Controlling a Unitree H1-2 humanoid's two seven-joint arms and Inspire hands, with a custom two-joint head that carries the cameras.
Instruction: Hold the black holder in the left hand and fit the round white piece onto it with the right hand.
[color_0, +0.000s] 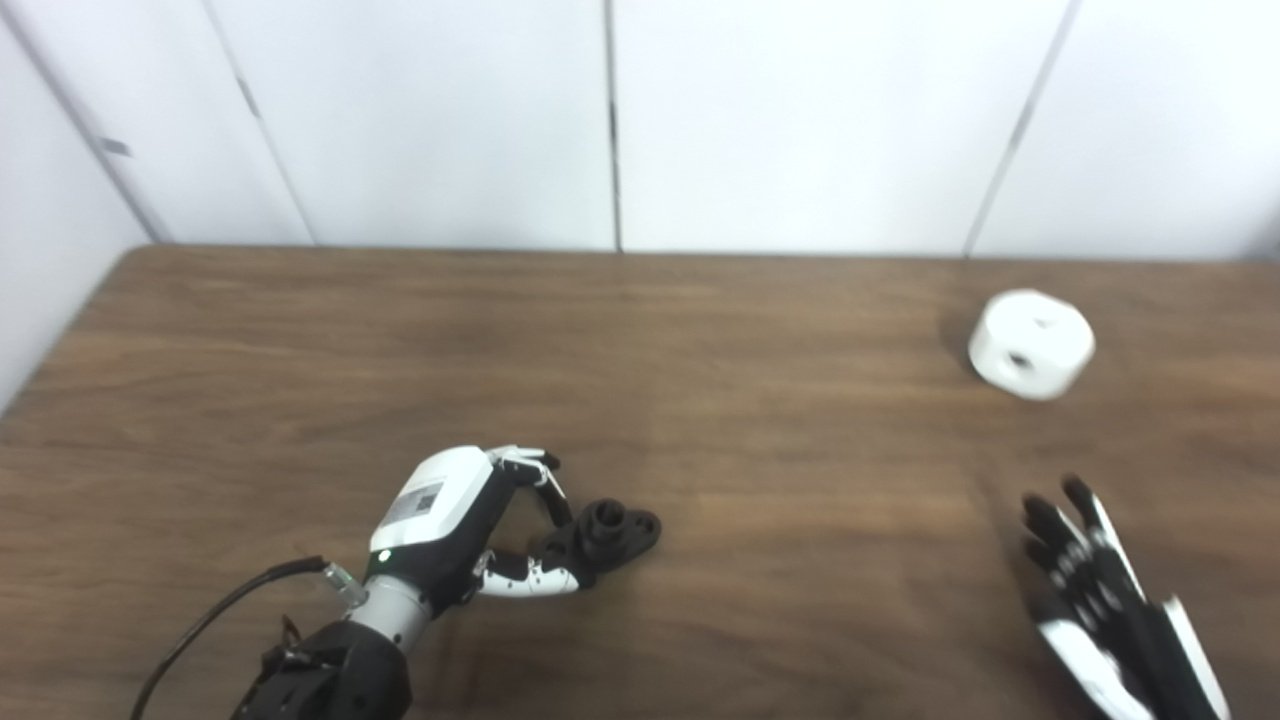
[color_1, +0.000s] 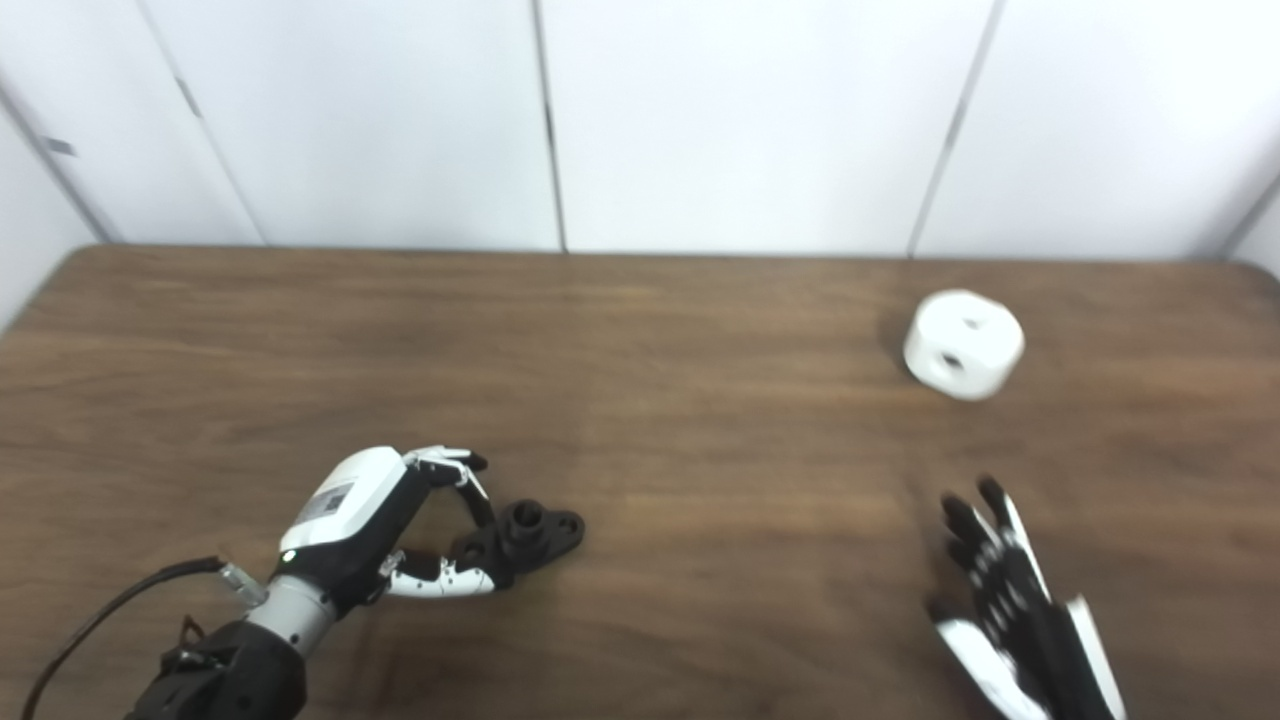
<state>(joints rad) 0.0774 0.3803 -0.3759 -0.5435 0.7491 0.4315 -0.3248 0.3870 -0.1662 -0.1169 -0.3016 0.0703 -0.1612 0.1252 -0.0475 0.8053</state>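
Standing at the front left of the brown wood-grain table (color_0: 700, 330), the left hand (color_0: 470, 520) (white-backed, with black and white fingers) comes in from the bottom edge. Its fingers (color_0: 530, 468) curl over from above and its thumb (color_0: 530, 580) reaches in from below, pinching the near end of the small black plastic holder (color_0: 610, 530). The holder is held in the left hand, its round socket facing upward and a second hole at its far tip.

Toward the back right, the round white plastic piece (color_0: 1032, 343) sits alone on the table, tilted slightly, with a dark hole in its side wall. It is well apart from both hands.

At the front right corner, the right hand (color_0: 1100, 600) is spread, fingers apart and pointing away, holding nothing.
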